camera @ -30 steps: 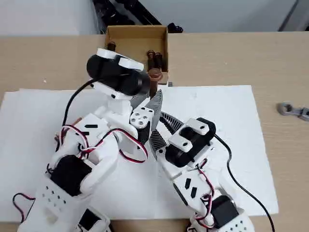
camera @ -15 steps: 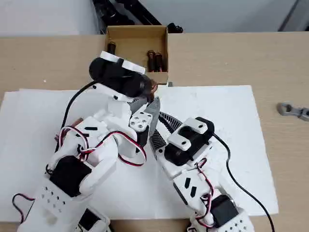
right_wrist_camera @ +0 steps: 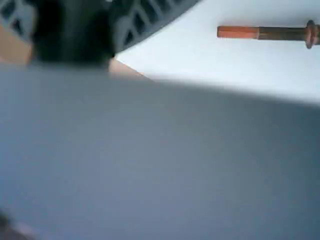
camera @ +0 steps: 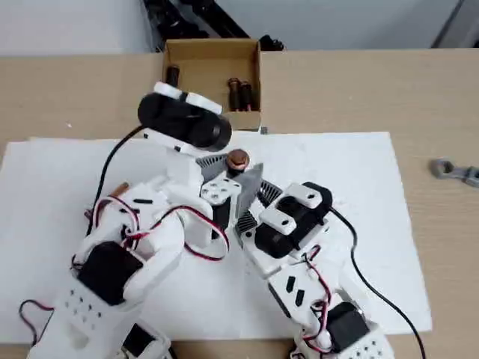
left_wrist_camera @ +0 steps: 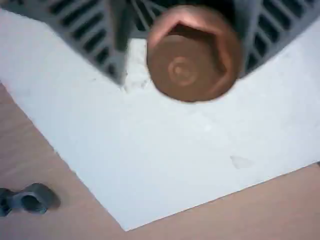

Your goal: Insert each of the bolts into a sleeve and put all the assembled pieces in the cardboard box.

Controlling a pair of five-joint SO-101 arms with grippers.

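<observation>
Bolt (left_wrist_camera: pixel 192 52) in left end effector (camera: pixel 236 170)

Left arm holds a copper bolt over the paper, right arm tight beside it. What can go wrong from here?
1. The left end effector and the right arm sit close together; a move by either may clip the other and knock the copper bolt loose.
2. The cardboard box has its near wall between the bolt and the inside; a low carry may snag it.
</observation>
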